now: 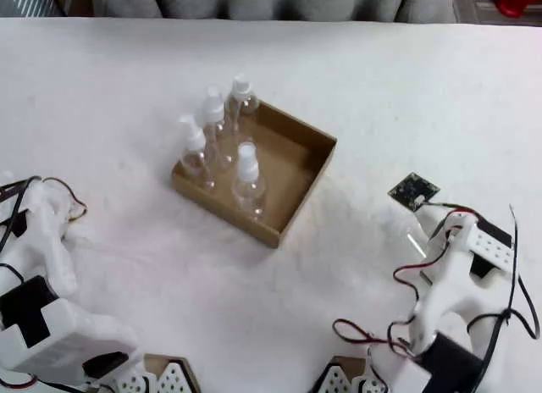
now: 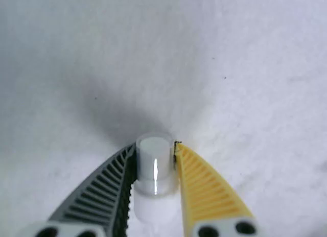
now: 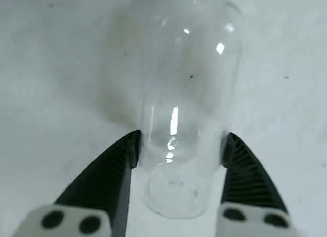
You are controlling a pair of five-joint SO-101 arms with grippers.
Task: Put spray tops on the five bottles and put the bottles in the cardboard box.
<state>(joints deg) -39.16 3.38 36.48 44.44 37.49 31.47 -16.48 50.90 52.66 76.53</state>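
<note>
Left wrist view, low centre: your left gripper (image 2: 154, 147) has its fingers clamped on the last spray top (image 2: 154, 168). Mid-frame in the high view, four capped bottles (image 1: 222, 147) stand in the cardboard box (image 1: 313, 185). The right gripper (image 3: 181, 137) has its fingers clamped on the bare bottle (image 3: 189, 78). Hold it steady and line the top up squarely with its mouth before twisting.

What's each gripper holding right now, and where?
Left gripper: spray top, pinched across its sides. Right gripper: clear bottle, gripped across its body.
</note>
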